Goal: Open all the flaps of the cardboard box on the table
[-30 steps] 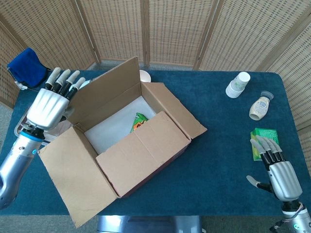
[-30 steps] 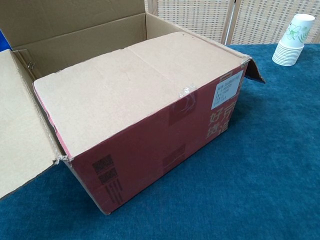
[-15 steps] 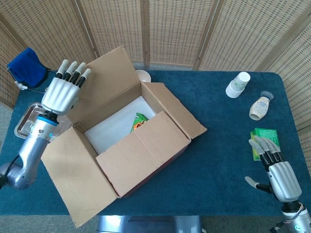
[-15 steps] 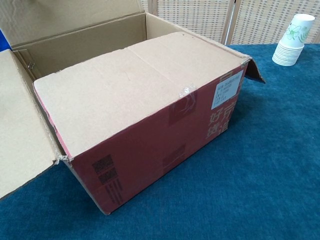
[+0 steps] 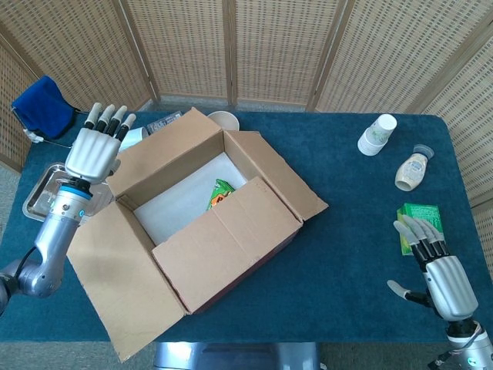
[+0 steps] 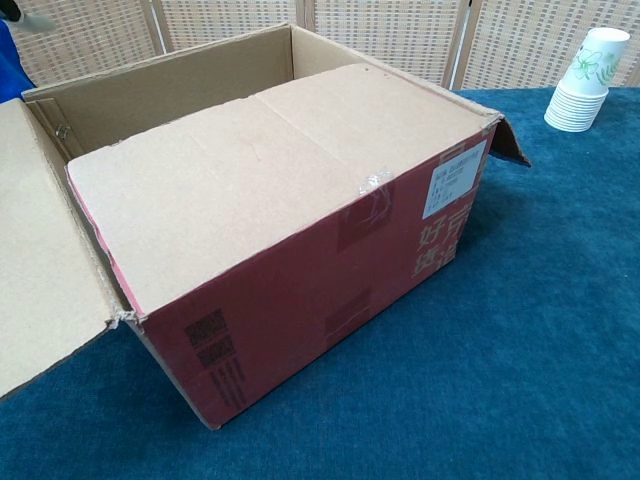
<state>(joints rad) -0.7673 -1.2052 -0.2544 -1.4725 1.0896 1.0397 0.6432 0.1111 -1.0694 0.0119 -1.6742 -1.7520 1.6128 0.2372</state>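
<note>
The left hand (image 5: 92,150), fingers extended and empty, rests against the far flap (image 5: 158,146), pressing it outward; 1 near flap (image 5: 223,243) covers the cardboard box (image 6: 330,250).

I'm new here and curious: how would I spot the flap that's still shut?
Find the cardboard box on the blue table. The closed flap lies flat over its near half, above the red side; the others fold outward.

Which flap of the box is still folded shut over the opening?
The long near flap, on the robot's side. It lies flat over the box, while the other three flaps are folded outward.
</note>
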